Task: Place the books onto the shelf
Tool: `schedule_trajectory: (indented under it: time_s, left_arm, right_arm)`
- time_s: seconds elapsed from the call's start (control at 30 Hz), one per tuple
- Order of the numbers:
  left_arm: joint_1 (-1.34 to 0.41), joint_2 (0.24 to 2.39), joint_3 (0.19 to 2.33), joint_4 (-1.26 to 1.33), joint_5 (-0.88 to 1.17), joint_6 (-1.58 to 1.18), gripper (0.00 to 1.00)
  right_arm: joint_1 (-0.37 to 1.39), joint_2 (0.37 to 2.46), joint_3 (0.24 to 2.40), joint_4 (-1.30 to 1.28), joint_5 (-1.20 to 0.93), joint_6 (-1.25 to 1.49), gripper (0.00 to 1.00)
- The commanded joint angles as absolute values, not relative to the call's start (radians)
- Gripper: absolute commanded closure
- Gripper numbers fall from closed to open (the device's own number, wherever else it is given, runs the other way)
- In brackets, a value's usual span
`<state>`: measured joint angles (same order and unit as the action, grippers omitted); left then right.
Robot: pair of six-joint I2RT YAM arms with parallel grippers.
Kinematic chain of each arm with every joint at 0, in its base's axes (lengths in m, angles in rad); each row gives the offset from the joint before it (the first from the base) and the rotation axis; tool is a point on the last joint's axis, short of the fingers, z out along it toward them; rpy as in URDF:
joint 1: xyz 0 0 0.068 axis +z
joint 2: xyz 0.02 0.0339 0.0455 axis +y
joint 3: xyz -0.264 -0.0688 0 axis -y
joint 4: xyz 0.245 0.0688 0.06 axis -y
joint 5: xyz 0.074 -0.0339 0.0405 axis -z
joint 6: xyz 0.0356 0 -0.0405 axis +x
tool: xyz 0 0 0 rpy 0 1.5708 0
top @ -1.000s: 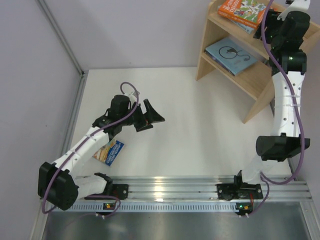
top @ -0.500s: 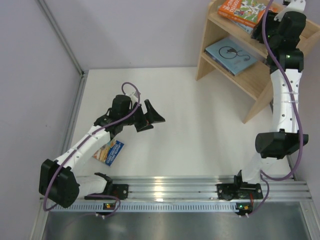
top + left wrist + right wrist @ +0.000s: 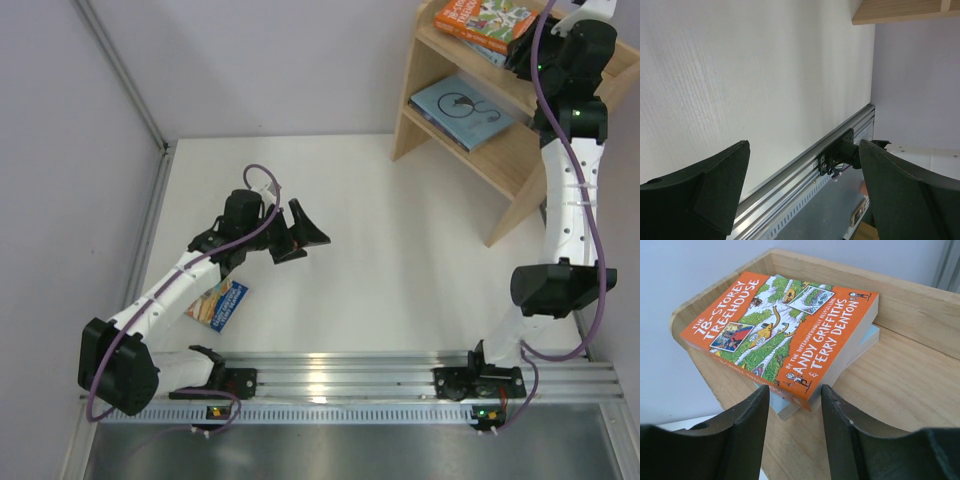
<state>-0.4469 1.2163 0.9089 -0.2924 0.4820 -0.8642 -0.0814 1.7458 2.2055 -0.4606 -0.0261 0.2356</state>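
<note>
Four books show from above. An orange book [image 3: 485,20] lies flat on the top tier of the shelf [image 3: 520,160], stacked on a pale book [image 3: 499,56] of which only an edge peeks out. A light-blue book [image 3: 460,108] lies flat on the lower tier. A blue book [image 3: 218,304] lies on the table [image 3: 400,250] towards its near left corner, partly under the left arm [image 3: 165,290]. The shelf stands at the table's far right corner. The left gripper [image 3: 312,246] hangs over the left half of the table, spread wide and empty, well apart from the blue book. The right arm [image 3: 570,190] reaches up to the top tier beside the orange book. From the left wrist, both fingers [image 3: 705,190] stand far apart with only bare table between them, the underside of the shelf [image 3: 900,12] at the upper edge and the rail [image 3: 805,175] along the table's near edge. From the right wrist, the right gripper [image 3: 795,430] is level with the top tier, its fingers [image 3: 747,435] parted by a narrow gap and pinching nothing. The near corner of the orange book [image 3: 785,335] and of the pale book [image 3: 867,337] under it sits just ahead of that gap. I cannot tell whether the fingertips touch it.
</note>
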Motion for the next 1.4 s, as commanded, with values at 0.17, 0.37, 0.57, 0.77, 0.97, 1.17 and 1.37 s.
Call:
schedule_trajectory:
  time_s: [0.17, 0.37, 0.57, 0.77, 0.97, 1.17, 1.37]
  left_arm:
    - [-0.453, 1.212, 0.931, -0.245, 0.488, -0.854, 0.05]
    - [-0.454, 1.209, 0.923, -0.244, 0.488, -0.856, 0.06]
    - [-0.457, 1.203, 0.925, -0.244, 0.483, -0.85, 0.05]
    - [-0.459, 1.197, 0.923, -0.244, 0.48, -0.854, 0.05]
    - [-0.462, 1.187, 0.92, -0.244, 0.482, -0.856, 0.05]
    - [-0.463, 1.173, 0.905, -0.244, 0.479, -0.857, 0.05]
    - [-0.463, 1.164, 0.907, -0.244, 0.479, -0.859, 0.05]
  right_arm:
    - [-0.091, 1.756, 2.206, -0.38, -0.064, 0.298, 0.55]
    - [-0.078, 1.759, 2.188, -0.373, -0.057, 0.33, 0.56]
    - [-0.06, 1.755, 2.178, -0.354, -0.057, 0.351, 0.55]
    - [-0.046, 1.753, 2.183, -0.356, -0.061, 0.373, 0.55]
    - [-0.018, 1.753, 2.177, -0.342, -0.048, 0.41, 0.57]
    - [-0.009, 1.749, 2.171, -0.336, -0.034, 0.44, 0.58]
    - [-0.008, 1.729, 2.143, -0.33, -0.032, 0.454, 0.59]
